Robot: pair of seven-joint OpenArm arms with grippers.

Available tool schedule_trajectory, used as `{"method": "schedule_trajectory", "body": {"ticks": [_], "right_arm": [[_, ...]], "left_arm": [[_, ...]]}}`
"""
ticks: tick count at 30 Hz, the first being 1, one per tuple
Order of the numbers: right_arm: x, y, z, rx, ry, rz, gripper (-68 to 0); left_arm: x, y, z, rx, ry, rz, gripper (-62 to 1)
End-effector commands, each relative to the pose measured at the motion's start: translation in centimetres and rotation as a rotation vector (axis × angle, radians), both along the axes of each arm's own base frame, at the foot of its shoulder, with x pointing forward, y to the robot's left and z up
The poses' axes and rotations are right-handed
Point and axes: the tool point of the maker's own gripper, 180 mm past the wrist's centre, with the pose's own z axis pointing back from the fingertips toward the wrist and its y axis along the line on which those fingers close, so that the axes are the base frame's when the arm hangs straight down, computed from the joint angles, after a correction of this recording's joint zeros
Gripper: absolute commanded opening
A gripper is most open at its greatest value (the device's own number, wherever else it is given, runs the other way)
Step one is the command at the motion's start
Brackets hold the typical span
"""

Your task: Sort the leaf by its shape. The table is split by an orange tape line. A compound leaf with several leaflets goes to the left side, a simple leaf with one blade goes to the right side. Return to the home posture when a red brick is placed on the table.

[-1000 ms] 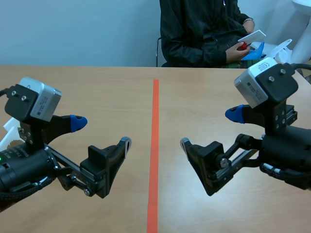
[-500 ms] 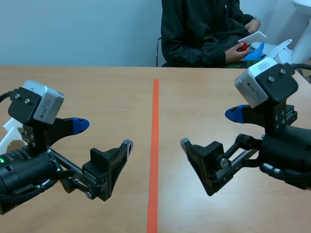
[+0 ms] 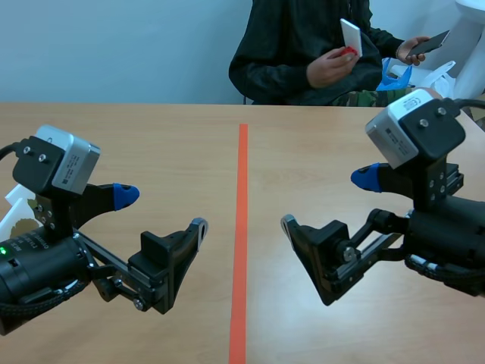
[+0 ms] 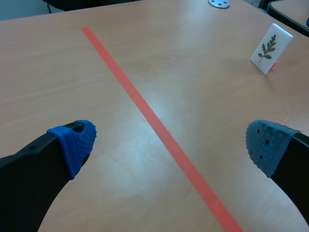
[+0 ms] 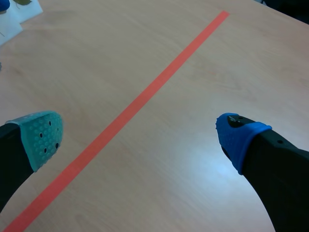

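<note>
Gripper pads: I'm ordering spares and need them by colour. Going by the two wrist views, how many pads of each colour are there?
Blue pads: 3, two on the left gripper and one on the right gripper
Teal pads: 1, on the right gripper
Total: 4

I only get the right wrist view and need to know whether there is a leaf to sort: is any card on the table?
Observer: Yes. In the left wrist view a white leaf card stands on the table, across the tape line from the left gripper.
Operator: What leaf?
Observer: A sprig with several small leaflets, so compound.
Operator: And the person?
Observer: In the scene view a hand holds another white card up in the air, not set down.
</note>
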Motion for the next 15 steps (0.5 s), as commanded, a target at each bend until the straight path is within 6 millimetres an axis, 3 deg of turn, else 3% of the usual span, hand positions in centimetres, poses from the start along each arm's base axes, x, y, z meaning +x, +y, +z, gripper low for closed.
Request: {"method": "schedule_trajectory", "body": {"ticks": [1,15], "right_arm": [[0.62,-0.13,1.21,0.021,-0.042,-0.009,0.4],[0.87,-0.50,1.17,0.009,-0.048,-0.031,0.4]], "left_arm": [[0.06,-0.11,0.82,-0.026,-0.024,0.004,1.4],[0.06,-0.11,0.81,-0.025,-0.024,0.003,1.4]]}}
